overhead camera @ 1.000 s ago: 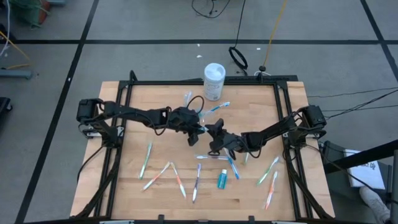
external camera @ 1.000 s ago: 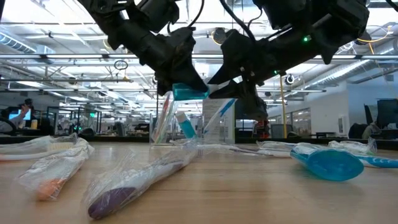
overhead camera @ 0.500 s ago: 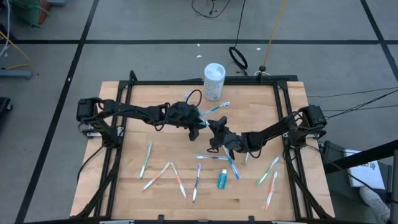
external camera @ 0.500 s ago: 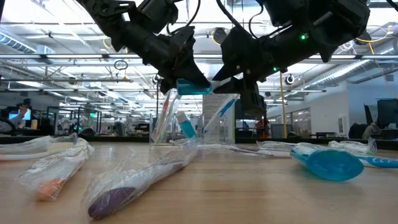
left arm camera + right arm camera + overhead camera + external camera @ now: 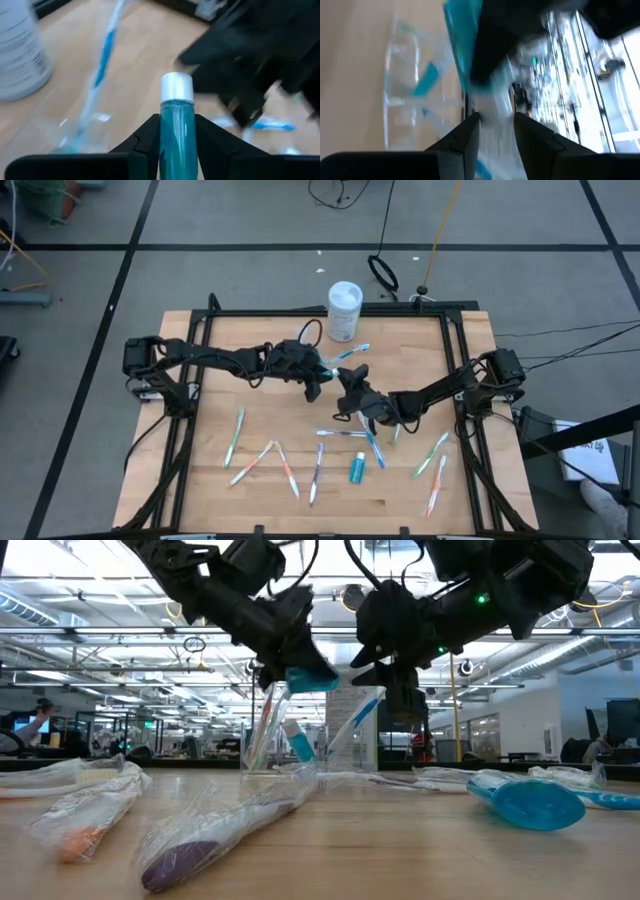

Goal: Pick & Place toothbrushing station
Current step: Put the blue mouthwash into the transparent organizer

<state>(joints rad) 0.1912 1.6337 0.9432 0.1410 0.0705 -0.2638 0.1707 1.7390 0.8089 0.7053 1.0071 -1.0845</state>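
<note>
My left gripper (image 5: 316, 383) is shut on a teal toothpaste tube (image 5: 176, 131) with a white cap, held above the clear plastic cup (image 5: 320, 730). The cup stands mid-table and holds toothbrushes and another tube. One blue brush (image 5: 350, 352) sticks out of it. My right gripper (image 5: 349, 388) is by the tube's white cap, with nothing held between its fingers (image 5: 492, 125). The tube also shows in the low view (image 5: 308, 679), just over the cup's mouth. My left gripper pinches the tube's body (image 5: 176, 150) between its two fingers, which lie across it. The white cap end (image 5: 177, 86) sticks out ahead of the fingertips. The tube is lifted clear, slanting over the cup's mouth. My right gripper is empty, just off the tube's white cap, coming from the table's right side. The cup's base stays on the table.
A tall white tub (image 5: 344, 310) stands at the far edge behind the cup. Several wrapped toothbrushes (image 5: 287, 468) and one teal tube (image 5: 357, 468) lie scattered on the near half. More brushes (image 5: 432, 453) lie at the right.
Both grippers have moved a little toward the table's far edge. In the low view the teal tube has risen slightly and still sits over the cup's mouth. My left gripper has not let go.
</note>
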